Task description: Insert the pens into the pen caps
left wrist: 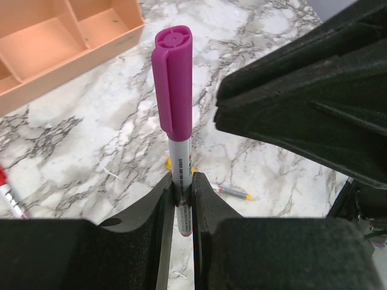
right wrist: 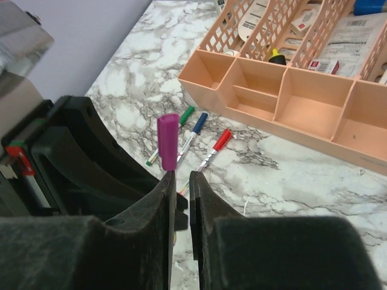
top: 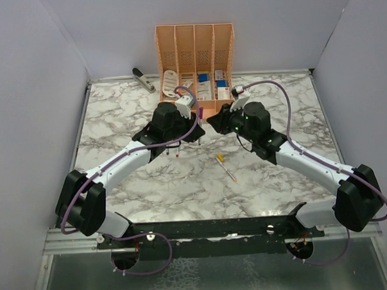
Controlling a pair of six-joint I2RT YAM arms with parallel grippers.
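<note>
Two claws meet nose to nose over the table point(top: 115, 123), just short of the organizer point(right wrist: 266, 130).

L claw point(left wrist: 181, 208) pinches pen point(left wrist: 180, 162) low on the barrel. Pen stands upright, w/ purple cap point(left wrist: 172, 78) seated on its top end, well clear of the fingers point(left wrist: 162, 235).

R claw point(right wrist: 181, 176): fingers pressed nearly together, only a thin slit btwn them, nothing seen in it. Its tips sit just beside the purple cap, at the cap's 3 o'clock in L wrist view. No contact as far as I can tell.

Outward, R wrist view: three pens lie near each other on the table at 12–1 o'clock past the cap. They are green pen point(right wrist: 187, 115), blue pen point(right wrist: 192, 134) and red pen point(right wrist: 216, 145), each w/ a coloured cap on its far end. Organizer is behind them at 1–2 o'clock.

Top view: yellow pen point(top: 226, 168) lies alone on the table, near, at 5 o'clock from the claws. Capped or not, can't tell. Stapler point(top: 143, 79) is at 10–11 o'clock, at the far edge, close beside the organizer's left side.
</note>
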